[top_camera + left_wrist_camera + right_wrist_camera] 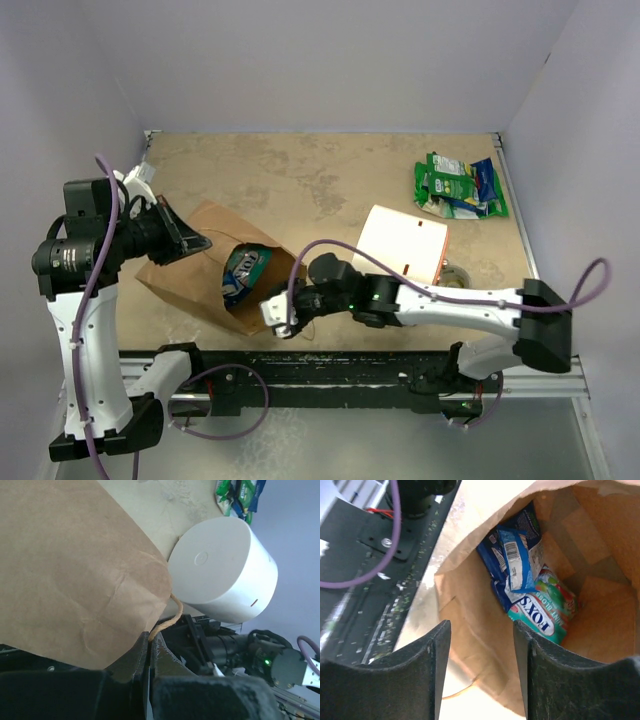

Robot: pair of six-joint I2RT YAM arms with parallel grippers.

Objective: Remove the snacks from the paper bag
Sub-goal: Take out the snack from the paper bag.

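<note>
The brown paper bag (190, 275) lies on its side at the left of the table, its mouth facing my right arm. My left gripper (198, 242) is shut on the bag's twisted handle (167, 622) at the rim and holds that edge up. My right gripper (276, 312) is open and empty just outside the mouth. In the right wrist view its jaws (481, 627) frame the bag's lower lip. Inside lie a blue packet (512, 560) and a green Fox's packet (545, 612), which also show in the top view (243, 275). Several more snacks (460, 187) lie on the table at the far right.
A large white cylinder with an orange rim (405, 250) lies just right of the bag, close above my right forearm, and it also shows in the left wrist view (220, 570). A small clear tape roll (455, 275) sits beside it. The walls close in the table at left, back and right.
</note>
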